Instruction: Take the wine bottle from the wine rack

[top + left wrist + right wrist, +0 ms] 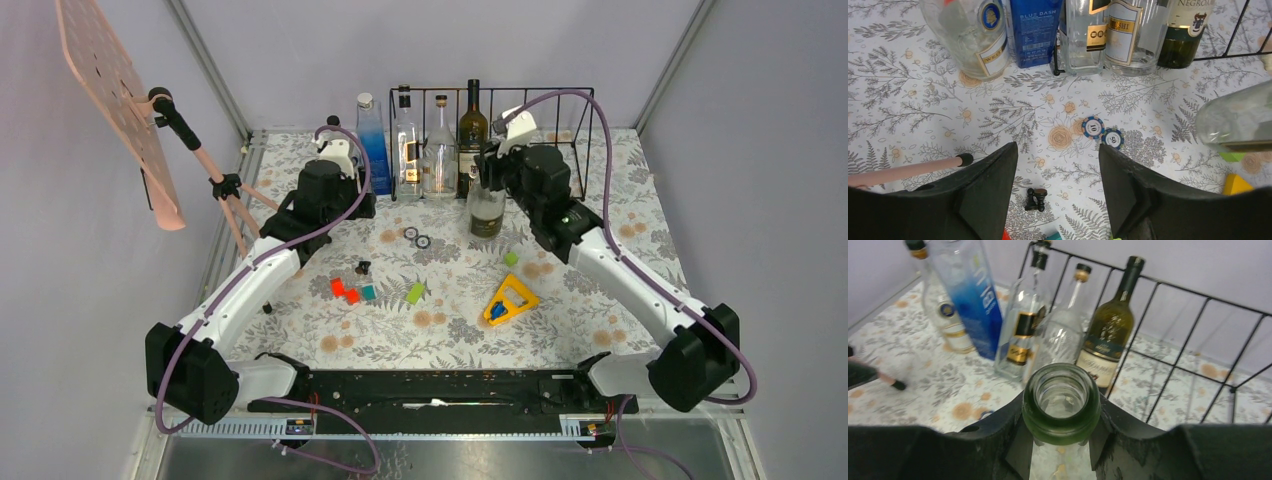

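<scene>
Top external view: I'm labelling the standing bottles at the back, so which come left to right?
Blue bottle → clear square bottle with black cap → clear bottle with cork → dark green wine bottle. The held bottle in the right hand overlaps that last one, so it is left out.

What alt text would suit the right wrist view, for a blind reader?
The right hand grips the green-rimmed neck of an open glass bottle, seen from above. Behind stand a dark green wine bottle and two clear bottles in the black wire rack, with a blue bottle left of them.
</scene>
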Robot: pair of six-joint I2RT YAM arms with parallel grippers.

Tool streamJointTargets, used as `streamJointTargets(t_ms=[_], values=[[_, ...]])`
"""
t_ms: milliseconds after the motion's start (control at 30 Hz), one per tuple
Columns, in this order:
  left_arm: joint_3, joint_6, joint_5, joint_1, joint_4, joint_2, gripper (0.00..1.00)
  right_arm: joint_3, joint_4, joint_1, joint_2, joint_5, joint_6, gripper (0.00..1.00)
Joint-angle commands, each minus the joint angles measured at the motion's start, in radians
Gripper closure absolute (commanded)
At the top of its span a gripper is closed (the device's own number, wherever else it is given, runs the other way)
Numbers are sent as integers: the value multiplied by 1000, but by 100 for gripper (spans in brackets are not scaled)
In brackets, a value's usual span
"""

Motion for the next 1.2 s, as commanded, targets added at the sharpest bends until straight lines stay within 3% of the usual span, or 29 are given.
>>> streamJointTargets(t_ms=[0, 233, 633, 767, 967, 1167], values=[[27, 17, 77, 3, 64, -30, 35, -24, 191, 59, -129, -27, 85, 100], [20, 8, 121, 3, 81, -26, 35, -145, 245, 141, -164, -58, 186, 100], [15, 11, 138, 3, 91, -25, 35, -208, 279, 253, -153, -46, 100, 100], [4, 19, 144, 3, 105, -37, 34, -231, 281, 264, -153, -55, 97, 77], [1, 26, 144, 3, 108, -46, 34, -237, 254, 272, -147, -78, 52, 62], [0, 35, 144, 3, 109, -54, 34, -207, 220, 276, -142, -92, 54, 32]])
